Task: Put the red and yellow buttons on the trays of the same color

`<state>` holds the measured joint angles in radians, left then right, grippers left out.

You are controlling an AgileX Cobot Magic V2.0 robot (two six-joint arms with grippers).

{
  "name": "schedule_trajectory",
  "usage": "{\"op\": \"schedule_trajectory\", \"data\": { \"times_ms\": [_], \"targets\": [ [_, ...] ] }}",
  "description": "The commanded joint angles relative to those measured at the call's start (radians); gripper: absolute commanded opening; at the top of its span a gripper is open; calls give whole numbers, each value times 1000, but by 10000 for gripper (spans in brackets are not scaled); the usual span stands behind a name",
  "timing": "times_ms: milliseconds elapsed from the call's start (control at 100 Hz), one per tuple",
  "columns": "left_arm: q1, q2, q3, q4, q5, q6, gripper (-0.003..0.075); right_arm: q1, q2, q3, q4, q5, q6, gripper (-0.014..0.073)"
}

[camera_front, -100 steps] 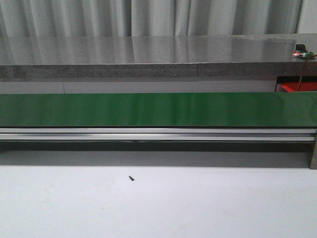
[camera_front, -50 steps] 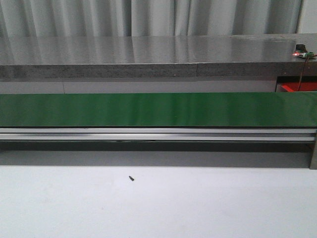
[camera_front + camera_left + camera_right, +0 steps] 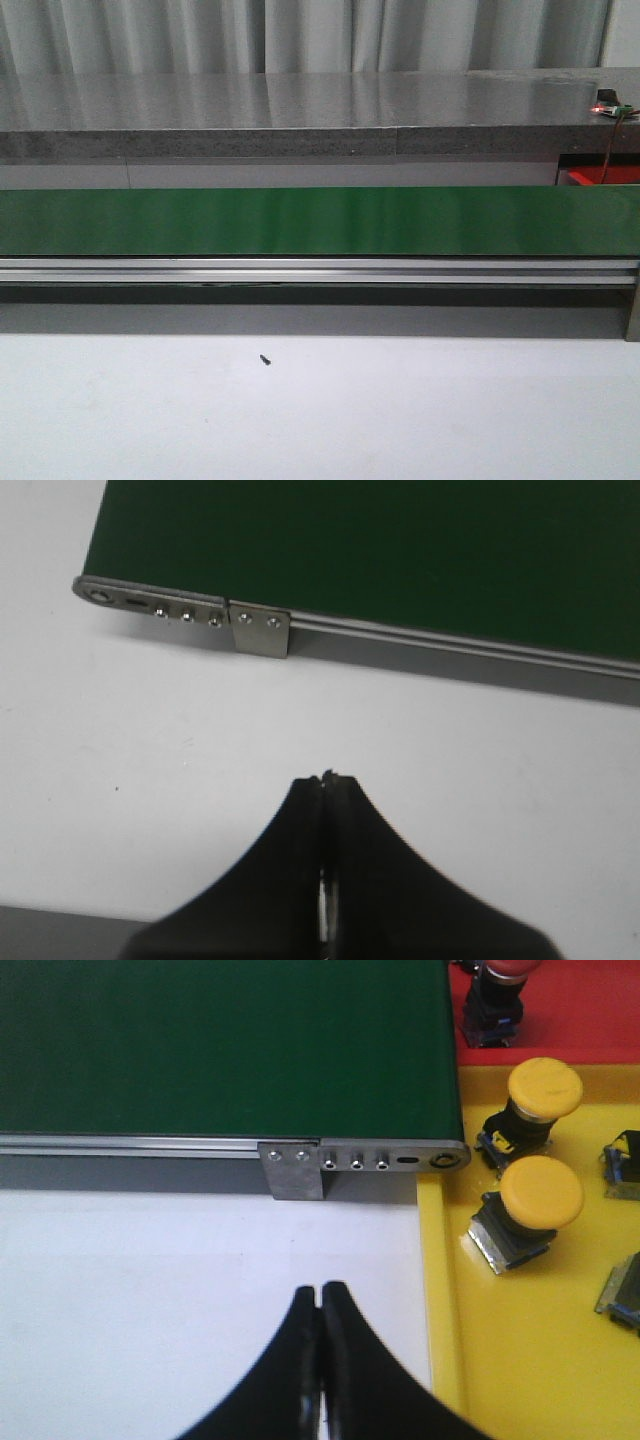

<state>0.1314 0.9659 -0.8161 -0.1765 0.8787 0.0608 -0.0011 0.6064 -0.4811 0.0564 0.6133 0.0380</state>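
Yellow buttons, two of them with their caps in full view, lie in the yellow tray (image 3: pixel 440 1290) at the right side of the right wrist view; one yellow button (image 3: pixel 543 1088) sits in the upper right of that frame, its round mushroom cap above a dark body, and the second yellow button (image 3: pixel 540 1193) lies just below it, tilted, with a grey square base; two more dark bodies are cut by the right edge, and their cap colour cannot be told. A red button (image 3: pixel 497 995) stands at the top edge on the red tray (image 3: pixel 580 1020), only the rim of its cap showing above a dark housing. The red tray borders the yellow one along a straight line.

The right gripper (image 3: pixel 320 1305) has its black fingers pressed together with nothing between them, over the white table (image 3: pixel 150 1290) near the tray's rim; the left gripper (image 3: pixel 325 785) is likewise clenched on nothing, over white table.

The green conveyor belt (image 3: pixel 320 221) runs across the middle of the front view on an aluminium rail (image 3: pixel 320 270); a small dark screw (image 3: pixel 266 360) lies on the table below centre. Behind stands a grey stone counter (image 3: pixel 300 115), with pale curtains (image 3: pixel 300 35) along the top; a red patch (image 3: pixel 600 176) at the right edge is probably the red tray.
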Motion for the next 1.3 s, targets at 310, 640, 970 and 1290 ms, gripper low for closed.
{"op": "schedule_trajectory", "data": {
  "times_ms": [310, 640, 970, 1290],
  "targets": [
    [267, 189, -219, -12, -128, -20, -18, -6, -1, -26, -8, -69, -9, -67],
    [367, 395, -363, -12, -117, 79, 500, -6, -1, -26, -8, -69, -9, -67],
    [367, 609, -557, -14, -146, -46, 585, -6, -1, -26, -8, -69, -9, -67],
    [367, 810, -758, -113, -127, -105, 585, -6, -1, -26, -8, -69, -9, -67]
  ]
}}
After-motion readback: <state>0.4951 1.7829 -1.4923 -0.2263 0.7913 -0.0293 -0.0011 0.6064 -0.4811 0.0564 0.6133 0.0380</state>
